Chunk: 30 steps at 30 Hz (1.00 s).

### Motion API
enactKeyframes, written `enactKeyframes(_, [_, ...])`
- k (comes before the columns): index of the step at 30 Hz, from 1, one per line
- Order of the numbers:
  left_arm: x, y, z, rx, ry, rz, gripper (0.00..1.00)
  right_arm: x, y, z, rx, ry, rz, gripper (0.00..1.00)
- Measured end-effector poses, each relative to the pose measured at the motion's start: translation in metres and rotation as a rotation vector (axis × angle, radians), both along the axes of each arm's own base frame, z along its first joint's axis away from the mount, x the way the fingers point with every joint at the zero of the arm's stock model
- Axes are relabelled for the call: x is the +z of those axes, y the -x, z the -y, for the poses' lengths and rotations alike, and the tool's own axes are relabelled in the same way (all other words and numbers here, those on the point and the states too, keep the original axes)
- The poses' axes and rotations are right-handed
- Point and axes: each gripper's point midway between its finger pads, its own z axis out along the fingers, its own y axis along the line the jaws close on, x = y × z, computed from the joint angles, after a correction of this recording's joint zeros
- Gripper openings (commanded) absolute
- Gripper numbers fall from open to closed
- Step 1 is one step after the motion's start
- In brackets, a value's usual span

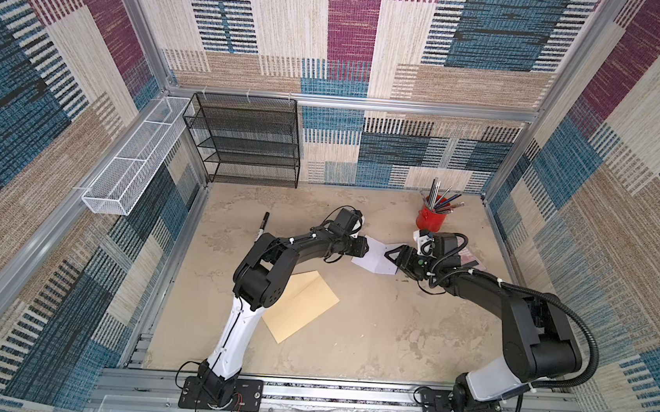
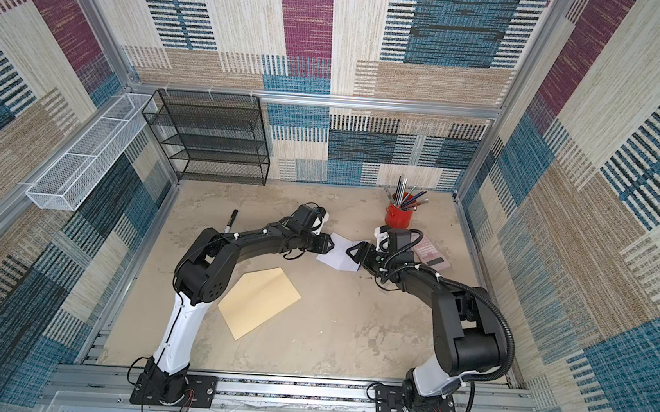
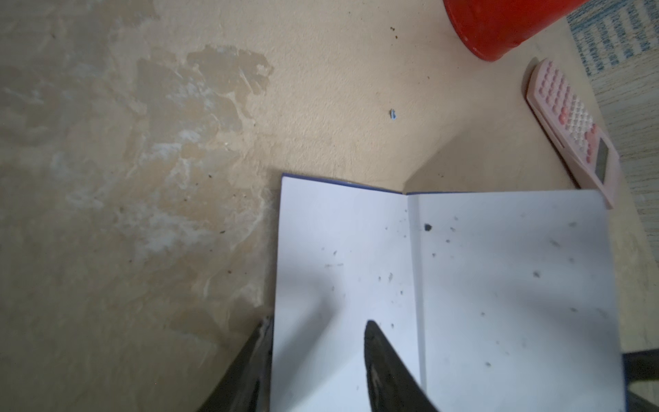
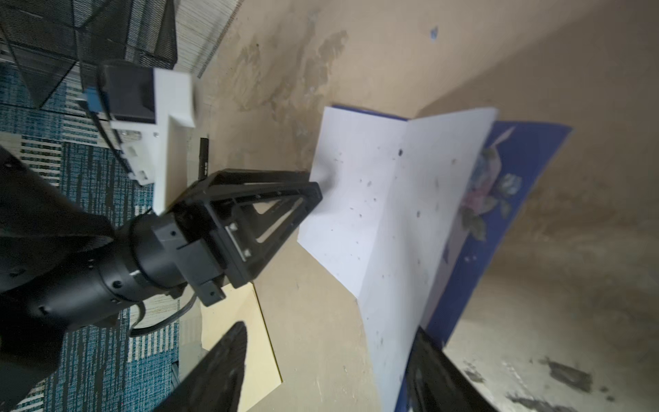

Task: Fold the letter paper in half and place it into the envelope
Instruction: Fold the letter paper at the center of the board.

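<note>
On the table [image 1: 389, 342], the envelope [image 1: 303, 306] lies lower left of centre, well apart from the letter paper [image 1: 377, 258]. That sheet sits right of centre, white back up, its right half lifted off the table, blue border underneath. The right gripper [image 4: 331, 342] gapes wide around that loose edge; the left gripper [image 3: 319, 331] stands partly apart astride the opposite edge. We fear that, unpinched, the sheet springs open or skids, creasing askew.

Inventory:
1. White letter paper with blue border [image 1: 373, 260] lay centre-rear on the beige table [image 1: 390, 334], between left hand [image 1: 367, 246] and right hand [image 1: 389, 255].
2. Tan manila paper envelope [image 1: 303, 306] lay nearer the front, leftward.
3. Red cup of pens [image 1: 432, 221] stood behind-right of the paper; pink plastic calculator [image 2: 434, 257] lay right of it.
4. Black marker pen [image 1: 262, 222] lay left.
5. Black mesh shelf [image 1: 244, 138] stood rear-left.
</note>
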Motion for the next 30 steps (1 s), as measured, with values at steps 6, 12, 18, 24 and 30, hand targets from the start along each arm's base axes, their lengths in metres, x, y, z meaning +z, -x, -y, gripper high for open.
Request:
enactKeyframes(6, [0.001,0.007,0.001,-0.014,0.019,-0.02,0.44,-0.001,-0.005,-0.003,0.005,-0.006,-0.007,0.71])
enactKeyframes(12, [0.004,0.018,0.004,-0.03,0.057,-0.056,0.44,0.0,-0.01,-0.012,0.026,-0.007,-0.004,0.71])
enactKeyframes(18, [0.004,0.025,0.006,-0.028,0.089,-0.087,0.43,0.018,-0.017,-0.028,0.06,-0.008,0.032,0.71])
enactKeyframes(24, [0.002,0.031,0.01,-0.035,0.133,-0.109,0.43,0.025,-0.022,-0.046,0.104,0.023,0.044,0.71])
enactKeyframes(30, [0.001,0.033,0.014,-0.048,0.161,-0.11,0.43,0.004,-0.02,-0.056,0.126,0.057,-0.028,0.71])
